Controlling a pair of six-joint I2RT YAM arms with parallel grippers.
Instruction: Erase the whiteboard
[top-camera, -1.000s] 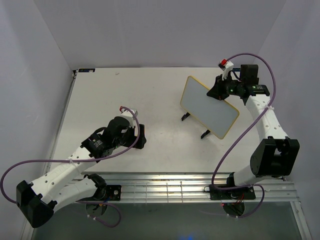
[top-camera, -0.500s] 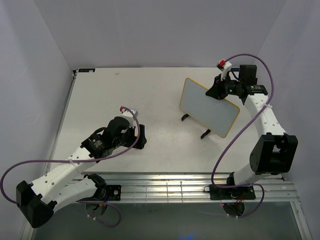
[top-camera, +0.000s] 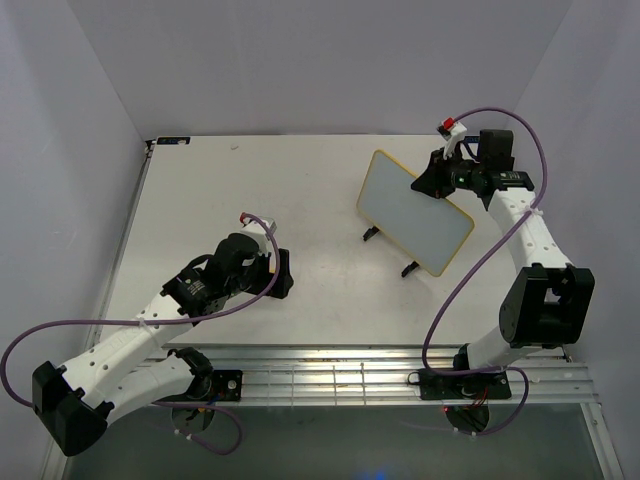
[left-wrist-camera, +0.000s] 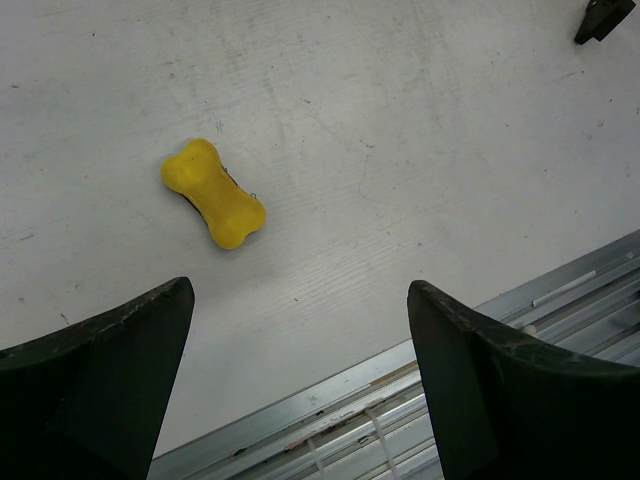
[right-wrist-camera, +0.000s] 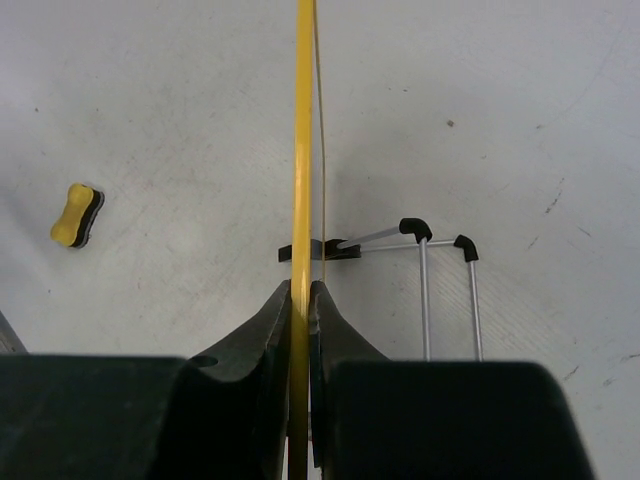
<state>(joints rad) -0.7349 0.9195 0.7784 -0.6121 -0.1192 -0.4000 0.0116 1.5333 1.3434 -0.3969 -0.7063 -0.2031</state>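
Whiteboard (top-camera: 415, 212) stood upper right of the top view: smooth blank white face, thin yellow frame w/ round corners, black feet. My R gripper (right-wrist-camera: 302, 292) was pinched tight on its yellow edge. L gripper (left-wrist-camera: 298, 300) gaped wide, holding nothing, over a bone-shaped yellow eraser (left-wrist-camera: 213, 193). Vs. a sec before, whiteboard had swung a bit. Scuffed white table (top-camera: 200, 200), plain pale walls (top-camera: 300, 60).

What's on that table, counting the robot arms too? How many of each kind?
White robot arms: 2, the left arm and the right arm
White rounded-corner board with a thin yellow frame: 1
Yellow bone-shaped eraser block: 1
Total: 4
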